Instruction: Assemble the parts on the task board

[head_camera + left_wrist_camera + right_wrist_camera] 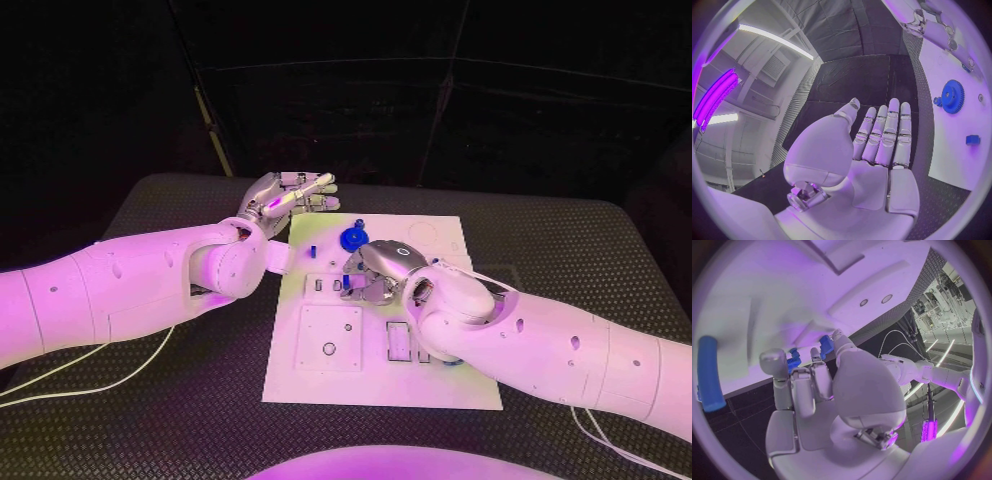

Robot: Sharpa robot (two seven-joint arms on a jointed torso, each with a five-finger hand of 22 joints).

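Observation:
The white task board [433, 385] lies in the middle of the table. My right hand [382, 266] is curled down over the board's middle [786, 290]. Its thumb and a finger are above the board, with a small blue part [792, 358] showing between them and a second blue part [826, 344] beside the fingertips. A blue gear [353, 240] stands on the board just beyond that hand. A blue cylinder [709, 372] lies on the board close to that hand. My left hand [290, 196] hovers off the board's far left corner, palm facing sideways, fingers [882, 135] straight and holding nothing. Its wrist view shows the blue gear [952, 96] and a small blue block [972, 140].
A square inset plate [329, 336] and narrow slots [400, 341] sit in the board's near half. White cables [87, 378] trail over the black table [173, 425] on the left.

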